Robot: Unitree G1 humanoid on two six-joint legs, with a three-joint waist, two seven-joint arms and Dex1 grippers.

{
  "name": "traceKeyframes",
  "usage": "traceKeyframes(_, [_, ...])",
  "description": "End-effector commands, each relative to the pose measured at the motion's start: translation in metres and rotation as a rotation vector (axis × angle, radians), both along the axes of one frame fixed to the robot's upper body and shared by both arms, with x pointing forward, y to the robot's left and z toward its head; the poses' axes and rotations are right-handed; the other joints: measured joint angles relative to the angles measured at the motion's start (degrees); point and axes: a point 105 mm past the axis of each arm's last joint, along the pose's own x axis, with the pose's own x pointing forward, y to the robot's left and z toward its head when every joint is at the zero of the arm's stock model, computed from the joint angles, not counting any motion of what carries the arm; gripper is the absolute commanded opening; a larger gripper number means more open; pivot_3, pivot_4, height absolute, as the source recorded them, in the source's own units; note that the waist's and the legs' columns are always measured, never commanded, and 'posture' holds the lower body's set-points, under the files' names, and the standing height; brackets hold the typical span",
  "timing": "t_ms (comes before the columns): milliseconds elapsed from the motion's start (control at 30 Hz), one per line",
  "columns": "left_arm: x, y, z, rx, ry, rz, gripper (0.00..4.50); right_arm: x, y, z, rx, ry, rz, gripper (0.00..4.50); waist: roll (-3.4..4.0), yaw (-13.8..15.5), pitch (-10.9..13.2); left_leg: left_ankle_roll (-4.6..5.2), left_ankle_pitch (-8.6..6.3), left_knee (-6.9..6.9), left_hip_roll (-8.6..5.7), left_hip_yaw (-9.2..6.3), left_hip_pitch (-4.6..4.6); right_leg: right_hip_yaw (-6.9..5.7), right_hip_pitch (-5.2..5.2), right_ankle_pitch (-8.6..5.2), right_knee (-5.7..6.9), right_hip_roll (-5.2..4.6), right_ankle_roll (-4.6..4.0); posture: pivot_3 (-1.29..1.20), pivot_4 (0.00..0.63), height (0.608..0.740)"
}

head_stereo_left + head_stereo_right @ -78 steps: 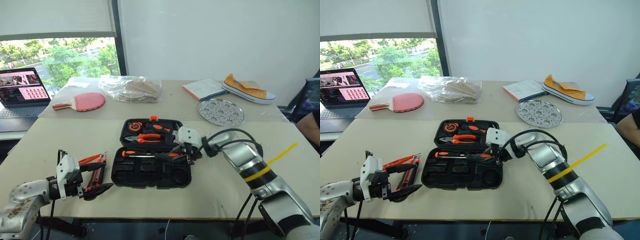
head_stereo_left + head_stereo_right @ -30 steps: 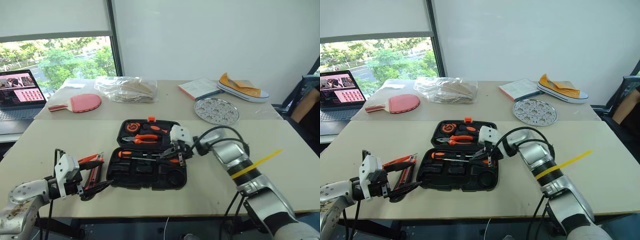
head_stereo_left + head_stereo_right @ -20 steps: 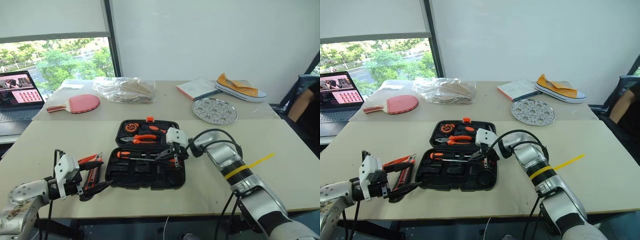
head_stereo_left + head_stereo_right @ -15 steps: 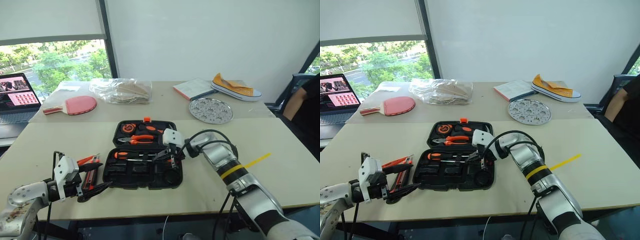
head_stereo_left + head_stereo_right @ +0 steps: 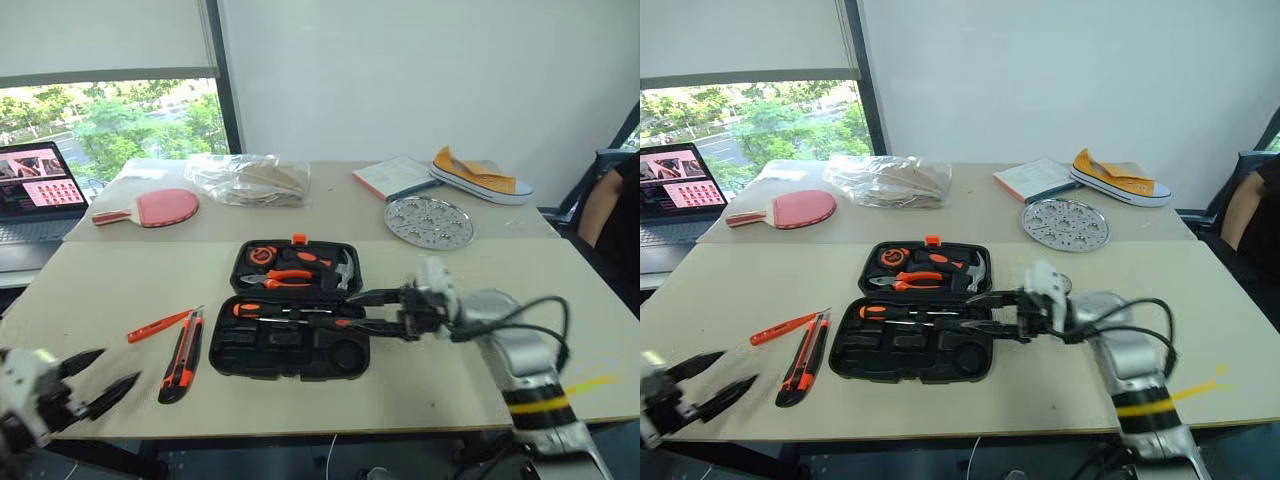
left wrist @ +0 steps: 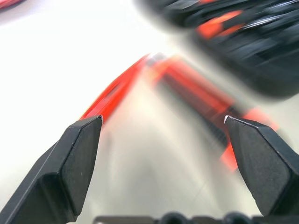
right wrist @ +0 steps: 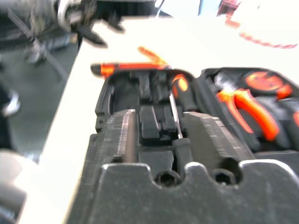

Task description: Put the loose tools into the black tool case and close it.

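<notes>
The black tool case (image 5: pixel 232 352) lies open mid-table. An orange-and-black screwdriver (image 5: pixel 285 312) rests in its near half, and pliers, a hammer and a round tape measure (image 5: pixel 265 255) sit in its lid. My right gripper (image 5: pixel 352 311) hovers open over the case's right end, pointing left, nothing between its fingers (image 7: pixel 117 140). Left of the case lie a small orange screwdriver (image 5: pixel 160 325) and a long orange-black utility knife (image 5: pixel 182 357). My left gripper (image 5: pixel 95 378) is open at the table's near left edge, short of both tools, which blur past its fingers (image 6: pixel 70 163).
A laptop (image 5: pixel 40 195) stands at far left. On the back table are a red paddle (image 5: pixel 150 208), a plastic bag (image 5: pixel 250 178), a booklet (image 5: pixel 405 178), a yellow shoe (image 5: pixel 480 175) and a perforated metal disc (image 5: pixel 428 222). A person's arm (image 5: pixel 610 215) shows at the right edge.
My right gripper has opened, left the screwdriver in the case and drawn back to the right. My left gripper has pulled back to the near left edge, away from the knife.
</notes>
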Motion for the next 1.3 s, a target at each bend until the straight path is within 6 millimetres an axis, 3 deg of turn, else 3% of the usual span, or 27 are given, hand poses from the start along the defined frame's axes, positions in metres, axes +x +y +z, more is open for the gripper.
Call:
traceKeyframes(33, [-0.012,0.027,0.004,0.008,-0.033,0.115,4.5,-0.011,-0.024,0.009,0.071,-0.134,-0.114,3.96,-0.01,0.1,0.0,0.01,0.0,0.01,0.0,0.01,0.0,0.0,0.01,0.0,-0.02,0.01,0.0,0.0,0.15,0.74])
traceKeyframes(100, [-0.009,0.031,0.005,0.01,-0.039,0.128,4.5,-0.02,-0.034,-0.001,0.089,-0.106,-0.158,4.49,-0.01,0.7,0.0,0.05,-0.02,0.05,-0.01,0.03,0.02,0.01,0.05,-0.01,-0.08,-0.03,0.01,0.0,0.15,0.74])
traceKeyframes(167, [0.005,0.027,0.012,0.018,-0.057,0.097,4.5,-0.027,-0.038,-0.007,0.081,-0.109,-0.179,4.49,-0.06,1.2,0.0,0.09,-0.05,0.08,-0.01,0.02,0.03,0.01,0.1,-0.01,-0.14,-0.05,0.01,0.0,0.15,0.74])
traceKeyframes(333, [0.048,0.006,0.029,0.031,-0.029,-0.047,4.5,-0.025,-0.034,0.005,0.105,-0.162,-0.214,4.49,-0.2,1.6,0.1,0.35,-0.11,0.4,0.06,0.0,0.19,0.04,0.36,0.06,0.05,-0.01,-0.08,0.0,0.15,0.74])
traceKeyframes(433, [0.088,-0.009,0.032,0.11,0.051,-0.137,4.5,-0.027,-0.027,0.009,0.097,-0.165,-0.18,4.49,-0.2,1.6,0.2,0.32,-0.08,0.39,0.25,0.02,0.95,0.02,1.13,-0.15,0.04,0.12,0.25,0.0,0.15,0.74])
traceKeyframes(500, [0.104,-0.014,0.03,0.147,0.103,-0.175,4.5,-0.027,-0.024,0.009,0.094,-0.163,-0.17,4.49,-0.24,1.6,0.2,0.2,0.0,0.38,0.34,0.01,0.95,0.01,1.11,-0.14,0.07,0.27,0.25,0.0,0.15,0.74])
traceKeyframes(633, [0.123,-0.019,0.02,0.176,0.213,-0.227,4.5,-0.027,-0.022,0.013,0.089,-0.171,-0.171,4.49,-0.25,1.0,0.2,-0.04,0.14,0.29,0.39,0.07,0.93,0.06,0.96,0.21,0.13,0.44,-0.34,0.0,0.15,0.74])
traceKeyframes(833, [0.138,-0.027,0.009,0.204,0.278,-0.29,4.5,-0.029,-0.023,0.017,0.087,-0.175,-0.183,4.49,-0.26,0.2,0.2,-0.07,0.12,0.28,0.47,0.14,0.66,0.02,0.83,0.17,0.05,0.62,-0.31,0.0,0.15,0.74])
traceKeyframes(967, [0.139,-0.039,-0.006,0.201,0.316,-0.352,3.43,-0.033,-0.027,0.012,0.074,-0.164,-0.225,4.5,-0.26,0.7,0.2,0.2,-0.1,0.28,0.32,0.15,0.65,0.01,0.87,0.01,0.04,0.36,-0.05,0.0,0.15,0.74])
traceKeyframes(1133, [0.135,-0.03,-0.005,0.177,0.318,-0.327,1.71,-0.036,-0.028,0.011,0.074,-0.161,-0.242,4.5,-0.26,0.9,0.2,0.33,-0.19,0.32,0.18,0.19,0.66,0.02,0.92,-0.05,0.0,0.16,0.07,0.0,0.15,0.74])
traceKeyframes(1233, [0.135,-0.026,0.01,0.143,0.237,-0.326,0.62,-0.036,-0.031,0.01,0.064,-0.16,-0.255,4.5,-0.26,0.9,0.2,0.33,-0.19,0.32,0.19,0.19,0.68,0.02,0.93,-0.06,0.01,0.16,0.09,0.0,0.15,0.74])
traceKeyframes(1300, [0.138,-0.029,0.031,0.11,0.117,-0.36,0.46,-0.036,-0.033,0.01,0.057,-0.162,-0.261,4.5,-0.29,0.7,0.2,0.33,-0.19,0.32,0.2,0.19,0.67,0.01,0.91,-0.06,0.02,0.17,0.09,0.0,0.15,0.74])
